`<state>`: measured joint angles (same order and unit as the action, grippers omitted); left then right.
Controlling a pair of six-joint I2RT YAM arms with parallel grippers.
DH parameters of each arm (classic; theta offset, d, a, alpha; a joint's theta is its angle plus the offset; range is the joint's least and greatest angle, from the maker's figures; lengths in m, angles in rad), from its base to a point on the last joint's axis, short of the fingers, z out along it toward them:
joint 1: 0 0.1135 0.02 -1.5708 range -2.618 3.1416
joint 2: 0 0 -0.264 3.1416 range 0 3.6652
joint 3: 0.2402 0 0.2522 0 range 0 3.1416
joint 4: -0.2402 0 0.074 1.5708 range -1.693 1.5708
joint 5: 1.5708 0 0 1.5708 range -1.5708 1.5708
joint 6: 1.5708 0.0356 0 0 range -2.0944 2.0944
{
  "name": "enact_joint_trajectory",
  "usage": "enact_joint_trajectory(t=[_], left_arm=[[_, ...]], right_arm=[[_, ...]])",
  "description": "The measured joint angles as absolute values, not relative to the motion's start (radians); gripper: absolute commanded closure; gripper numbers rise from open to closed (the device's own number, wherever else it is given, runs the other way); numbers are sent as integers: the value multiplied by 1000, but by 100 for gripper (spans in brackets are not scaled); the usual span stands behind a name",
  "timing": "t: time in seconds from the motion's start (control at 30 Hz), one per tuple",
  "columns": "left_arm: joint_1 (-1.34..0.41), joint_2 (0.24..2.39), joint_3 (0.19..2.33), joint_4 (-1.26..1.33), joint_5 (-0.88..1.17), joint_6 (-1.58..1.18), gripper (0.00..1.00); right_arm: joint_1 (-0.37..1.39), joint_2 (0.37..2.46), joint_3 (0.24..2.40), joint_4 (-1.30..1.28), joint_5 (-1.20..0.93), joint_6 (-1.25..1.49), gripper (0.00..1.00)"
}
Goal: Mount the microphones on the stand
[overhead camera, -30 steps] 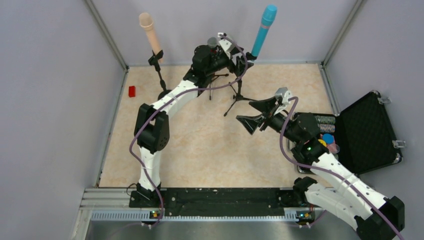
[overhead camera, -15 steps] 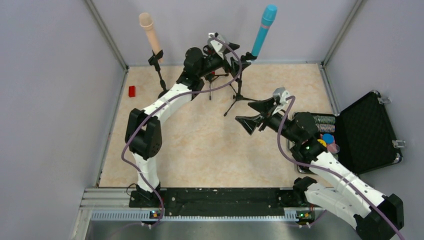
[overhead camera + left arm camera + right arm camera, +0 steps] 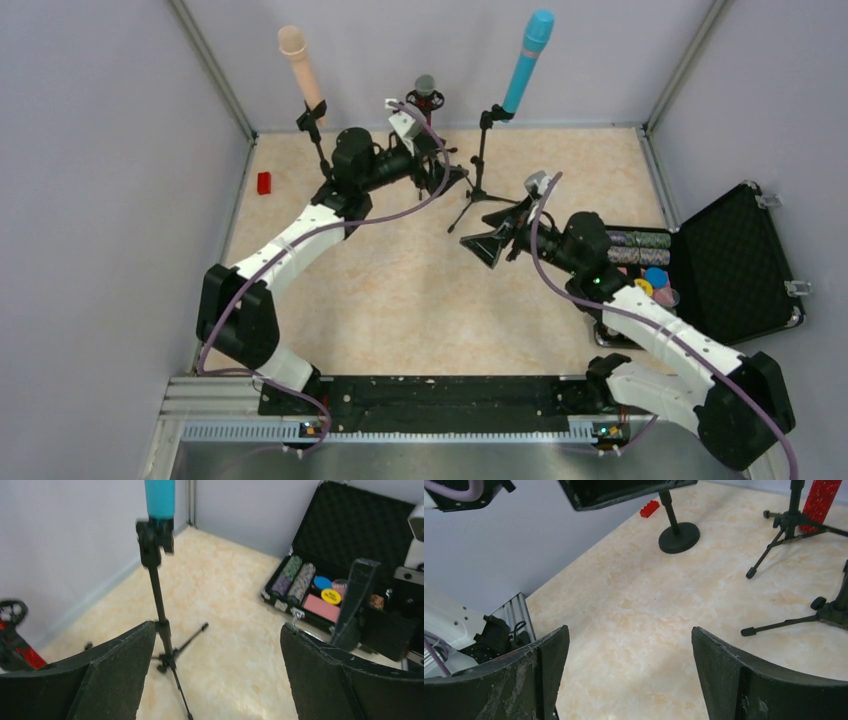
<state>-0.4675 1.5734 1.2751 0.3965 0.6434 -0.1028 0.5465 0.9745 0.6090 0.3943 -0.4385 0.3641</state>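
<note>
Left fingers (image 3: 115, 675) and right fingers (image 3: 744, 680) are gaping empty; red microphone (image 3: 426, 90), blue microphone (image 3: 527, 58) and peach microphone (image 3: 299, 62) are standing in stands (image 3: 481, 160).

Peach-beige microphone (image 3: 296, 62), light-blue microphone (image 3: 528, 60), glittery red microphone (image 3: 822, 500) with grey mesh head, black stands (image 3: 482, 150), cream marbled table (image 3: 400, 290), small red block (image 3: 264, 182), black case (image 3: 740, 260) with striped and bright multicoloured chips (image 3: 640, 240), my white arms (image 3: 300, 240), my black fingers (image 3: 115, 675)

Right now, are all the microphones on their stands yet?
Looks about done. The peach microphone, the blue microphone and the red microphone each sit upright in the stands. In hand: nothing; the left gripper and right gripper are open and empty. Left: maybe only checking the red one sits tight.
</note>
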Motion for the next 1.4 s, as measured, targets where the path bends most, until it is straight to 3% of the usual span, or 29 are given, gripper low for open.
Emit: enact_joint_trajectory(t=[0.5,0.77,1.13,1.4], left_arm=[[-465,1440,923,81,490,-105,1],[-431,1399,813,4,419,-94,1],[-233,1202,657,-28,245,-73,1],[-177,1023,485,156,52,-72,1]], right_arm=[[355,1134,450,654,-611,650,11],[192,1124,418,594,-605,673,10],[125,899,418,335,-322,441,6],[112,838,381,284,-125,294,5]])
